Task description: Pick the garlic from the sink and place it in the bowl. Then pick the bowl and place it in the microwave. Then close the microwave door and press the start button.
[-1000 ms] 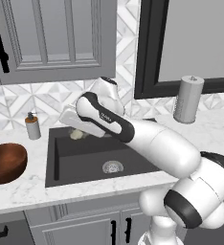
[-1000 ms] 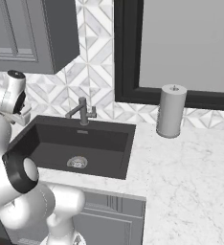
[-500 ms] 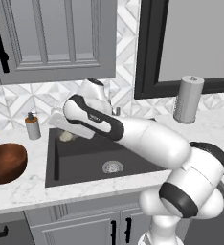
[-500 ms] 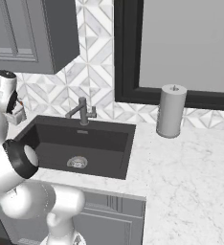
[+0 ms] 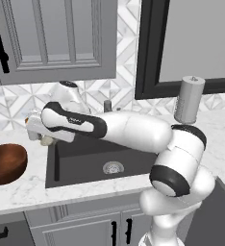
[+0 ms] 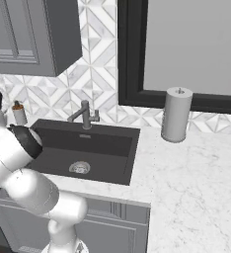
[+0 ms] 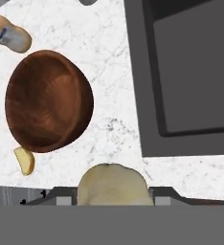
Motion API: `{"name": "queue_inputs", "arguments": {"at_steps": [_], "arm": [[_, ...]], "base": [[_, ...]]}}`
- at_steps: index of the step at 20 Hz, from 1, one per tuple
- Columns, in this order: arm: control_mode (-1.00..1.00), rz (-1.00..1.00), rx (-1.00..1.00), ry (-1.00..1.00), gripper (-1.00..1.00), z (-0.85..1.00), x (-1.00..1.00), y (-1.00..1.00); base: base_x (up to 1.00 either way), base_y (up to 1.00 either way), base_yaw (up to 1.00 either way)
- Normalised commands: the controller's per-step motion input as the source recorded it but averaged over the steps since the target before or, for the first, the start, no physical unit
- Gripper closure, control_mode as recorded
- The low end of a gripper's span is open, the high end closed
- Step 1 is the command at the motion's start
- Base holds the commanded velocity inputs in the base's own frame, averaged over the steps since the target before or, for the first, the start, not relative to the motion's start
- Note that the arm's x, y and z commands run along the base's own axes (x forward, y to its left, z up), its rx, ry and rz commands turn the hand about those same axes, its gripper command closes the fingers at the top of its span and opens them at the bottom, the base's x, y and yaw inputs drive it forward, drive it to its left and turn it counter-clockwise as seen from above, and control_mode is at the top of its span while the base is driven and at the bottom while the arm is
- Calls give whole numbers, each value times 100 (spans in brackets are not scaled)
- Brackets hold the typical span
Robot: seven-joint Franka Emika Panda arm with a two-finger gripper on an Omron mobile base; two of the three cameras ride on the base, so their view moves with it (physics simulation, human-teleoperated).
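My gripper [image 5: 39, 133] hangs above the counter at the sink's left edge, shut on the cream-white garlic [image 5: 47, 141]. In the hand view the garlic [image 7: 112, 183] sits between the two fingertips of the gripper [image 7: 112, 199]. The reddish-brown wooden bowl [image 7: 48, 101] lies empty on the marble, ahead and to the left in that view. From the left base camera the bowl [image 5: 5, 164] stands down-left of the garlic. The dark sink [image 5: 88, 154] holds nothing but its metal drain [image 5: 113, 167]. The microwave is out of view.
A soap bottle [image 7: 10, 33] stands beyond the bowl, and a small yellowish piece [image 7: 25, 161] lies beside it. A faucet [image 6: 85, 115] rises behind the sink [image 6: 95, 148]. A paper towel roll [image 5: 188, 99] stands on the right counter. Grey cabinets [image 5: 52, 38] hang overhead.
The arm has swung left, carrying the garlic from above the sink's back left corner out over the counter toward the bowl. The grip has not changed.
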Motion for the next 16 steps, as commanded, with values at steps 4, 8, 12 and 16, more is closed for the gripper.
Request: {"name": "queue_inputs", "arguments": {"at_steps": [4, 8, 12, 16], "arm": [[-100, -4, -14, 8, 100, 0, 21, 83], [-100, -2, -12, 8, 100, 0, 14, 64], [-100, 0, -10, 6, 100, -7, 18, 45], [-100, 0, -9, 4, 100, -16, 25, 51]], "base": [[0, 0, 0], [0, 0, 0], [0, 0, 0], [0, 0, 0]]}}
